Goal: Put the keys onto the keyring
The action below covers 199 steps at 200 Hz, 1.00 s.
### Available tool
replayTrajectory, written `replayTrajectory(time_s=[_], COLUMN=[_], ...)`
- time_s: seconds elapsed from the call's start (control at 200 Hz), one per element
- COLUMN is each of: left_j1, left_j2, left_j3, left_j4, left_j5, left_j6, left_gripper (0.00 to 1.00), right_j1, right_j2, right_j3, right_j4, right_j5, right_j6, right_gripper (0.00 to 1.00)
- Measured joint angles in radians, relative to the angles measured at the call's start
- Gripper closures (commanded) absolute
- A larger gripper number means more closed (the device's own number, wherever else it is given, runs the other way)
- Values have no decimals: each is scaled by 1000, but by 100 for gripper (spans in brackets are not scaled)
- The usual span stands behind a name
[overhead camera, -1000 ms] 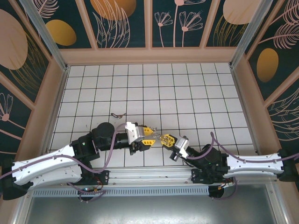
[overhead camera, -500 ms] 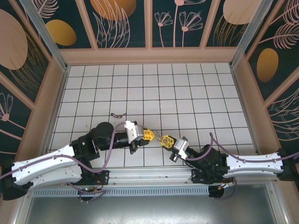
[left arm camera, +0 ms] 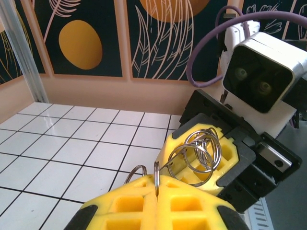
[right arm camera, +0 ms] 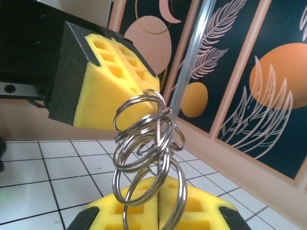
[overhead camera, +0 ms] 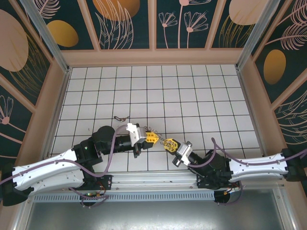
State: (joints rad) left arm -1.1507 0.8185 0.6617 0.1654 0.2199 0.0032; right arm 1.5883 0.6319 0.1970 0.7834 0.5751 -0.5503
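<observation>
**A:** Jaw state?

**B:** The left gripper [overhead camera: 152,138] has its yellow pads pressed together. One loop of the linked split rings [overhead camera: 161,141] sits edge-on in the seam. The right gripper [overhead camera: 169,143] also has its pads together, clamped on a loop at the other end.

**A:** So where are the rings?

**B:** Strung between the two sets of fingertips, over the near-centre part of the tiled floor [overhead camera: 192,96], just beyond the arm bases.

**A:** Axis?

**B:** The long axis runs tip to tip. The left end is slightly farther, the right end slightly nearer. It's a shallow diagonal, mostly left-right. In the right wrist view the loops stack from its own pads up toward the left gripper's pad. Several overlap, with their planes fanned at different angles.

**A:** Anything else down there?

**B:** A brownish loop [overhead camera: 120,118] lies flat on the tiles, left of and farther than the left gripper, well apart from both grippers. Its long axis is roughly left-right. It's too small to make out any fine detail.
</observation>
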Motion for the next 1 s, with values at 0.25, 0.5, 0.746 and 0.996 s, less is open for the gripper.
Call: replayTrajectory(time_s=[0.25, 0.5, 0.746, 0.996], left_j1=[0, -2, -1, 1], left_j2=[1, -13, -26, -84], left_j3=[-71, -102, -112, -112], left_j4=[149, 222, 227, 156], left_j5=[-22, -31, -64, -79], left_j6=[-66, -76, -51, 13], left_gripper=[100, 100, 100, 100], right_j1=[89, 132, 162, 240], right_j2=[171, 197, 93, -73], right_j3=[-16, -17, -16, 17], right_j4=[269, 348, 172, -58], right_j5=[198, 230, 165, 114], right_j6=[-186, -264, -144, -25], right_gripper=[100, 81, 76, 67])
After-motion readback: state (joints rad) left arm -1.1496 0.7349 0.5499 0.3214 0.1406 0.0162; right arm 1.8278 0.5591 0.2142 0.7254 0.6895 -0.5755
